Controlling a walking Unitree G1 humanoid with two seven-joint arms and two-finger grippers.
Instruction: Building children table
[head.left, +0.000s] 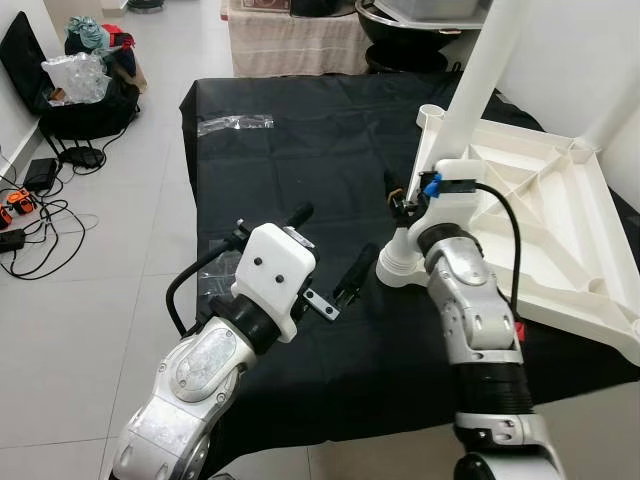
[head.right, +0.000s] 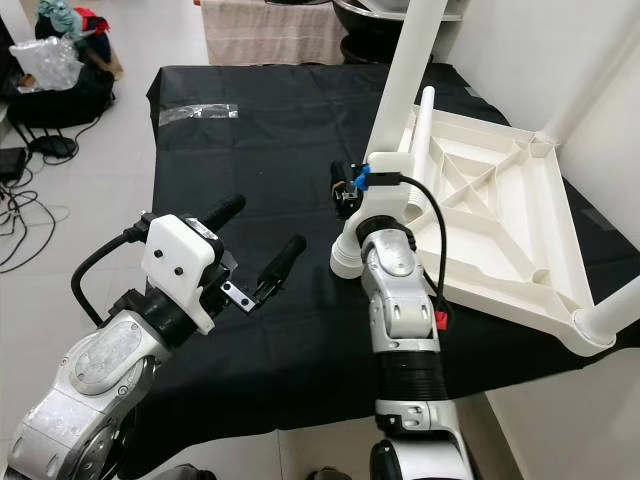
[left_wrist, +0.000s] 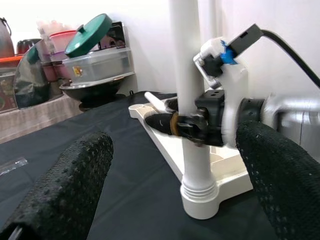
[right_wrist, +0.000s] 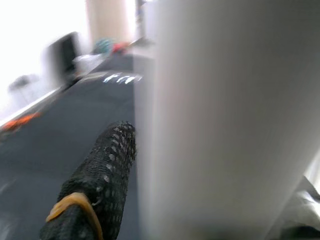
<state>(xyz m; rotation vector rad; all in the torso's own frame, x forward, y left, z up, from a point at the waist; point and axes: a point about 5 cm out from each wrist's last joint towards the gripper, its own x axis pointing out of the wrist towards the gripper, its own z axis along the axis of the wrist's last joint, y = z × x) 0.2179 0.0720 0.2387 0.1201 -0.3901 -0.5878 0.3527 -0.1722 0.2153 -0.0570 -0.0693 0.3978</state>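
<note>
a white plastic children's tabletop lay upside down, ribs showing, at the right of the frame on a black cloth spread over a table. a long white leg stood in the tabletop's near-left corner socket, its long axis running up and slightly toward the upper right and out of the top of the frame, with its threaded foot at the bottom beside the cloth. the right pincer sat at centre right of the frame, closed around the lower part of that leg just above the foot; in the right wrist view one black finger lay pressed along the white tube. the left pincer hovered at lower centre, just left of the leg's foot and near it but apart from it, its two black fingers spread open with nothing between them, pointing right toward the leg; in the left wrist view the leg stood straight ahead between the two fingertips. judged from this, the right arm was the one in contact and would do any turning or seating of the leg, while the left only needed a short reach rightward to steady the base. a second leg showed at the lower right corner of the tabletop. a clear plastic bag lay on the cloth at upper left, and cables trailed on the floor at far left.
</note>
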